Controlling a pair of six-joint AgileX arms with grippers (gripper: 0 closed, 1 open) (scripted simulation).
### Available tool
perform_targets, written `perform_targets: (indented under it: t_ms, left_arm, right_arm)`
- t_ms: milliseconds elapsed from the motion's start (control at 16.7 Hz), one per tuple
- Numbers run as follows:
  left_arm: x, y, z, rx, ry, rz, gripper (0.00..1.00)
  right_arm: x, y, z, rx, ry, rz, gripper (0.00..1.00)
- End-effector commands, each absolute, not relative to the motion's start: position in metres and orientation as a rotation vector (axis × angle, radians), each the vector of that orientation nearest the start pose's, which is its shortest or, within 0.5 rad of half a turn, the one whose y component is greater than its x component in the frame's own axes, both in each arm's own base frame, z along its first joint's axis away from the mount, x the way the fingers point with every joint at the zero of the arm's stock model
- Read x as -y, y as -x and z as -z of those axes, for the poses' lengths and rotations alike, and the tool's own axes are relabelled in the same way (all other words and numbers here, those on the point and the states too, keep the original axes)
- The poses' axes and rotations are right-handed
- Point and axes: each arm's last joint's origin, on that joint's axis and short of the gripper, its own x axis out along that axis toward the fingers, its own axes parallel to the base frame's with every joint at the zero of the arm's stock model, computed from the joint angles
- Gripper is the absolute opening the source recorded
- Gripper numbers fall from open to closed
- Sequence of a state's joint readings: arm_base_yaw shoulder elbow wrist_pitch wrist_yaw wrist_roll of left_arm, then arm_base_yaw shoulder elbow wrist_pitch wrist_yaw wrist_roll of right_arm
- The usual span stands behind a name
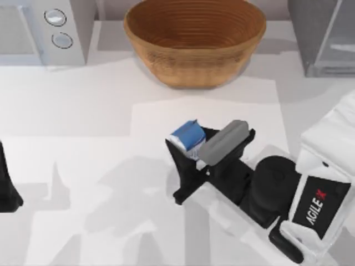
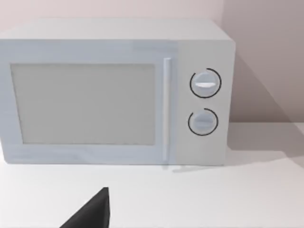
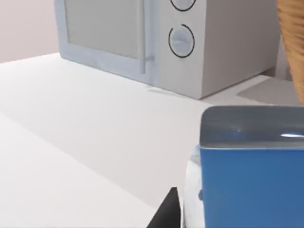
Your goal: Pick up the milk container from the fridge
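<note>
The left claw (image 1: 8, 191) sits parked at the surface's (image 1: 83, 166) left edge — I cannot tell its finger state. The right claw (image 1: 191, 152) pinches the one milk carton (image 1: 187, 136), out over the surface's middle and well clear of the fridge (image 1: 324, 39) — one basket (image 1: 194, 41), one microwave (image 1: 39, 30).

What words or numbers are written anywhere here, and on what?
"AGILE X", white letters with a red X, on the black panel of the right arm.
The milk container, held in the right gripper, has no writing that can be read.
The two knobs on the white appliance have no numbers or labels.
</note>
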State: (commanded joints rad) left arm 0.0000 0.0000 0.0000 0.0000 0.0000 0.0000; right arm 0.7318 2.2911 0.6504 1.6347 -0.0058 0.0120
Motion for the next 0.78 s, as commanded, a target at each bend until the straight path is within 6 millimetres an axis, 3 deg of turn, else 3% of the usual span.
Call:
perform_targets:
  t_ms: [180,480,780]
  left_arm:
    - [0.001,-0.106,-0.16,0.0,0.0,0.0,1.0]
    - [0.001,-0.106,-0.16,0.0,0.0,0.0,1.0]
    - [0.001,-0.106,-0.16,0.0,0.0,0.0,1.0]
  right_arm:
    - [-0.246,-0.267,-0.043,0.003,-0.003,-0.766,0.0]
    - [-0.249,-0.27,-0.043,0.003,-0.003,-0.765,0.0]
    - [-0.249,-0.27,-0.043,0.003,-0.003,-0.765,0.38]
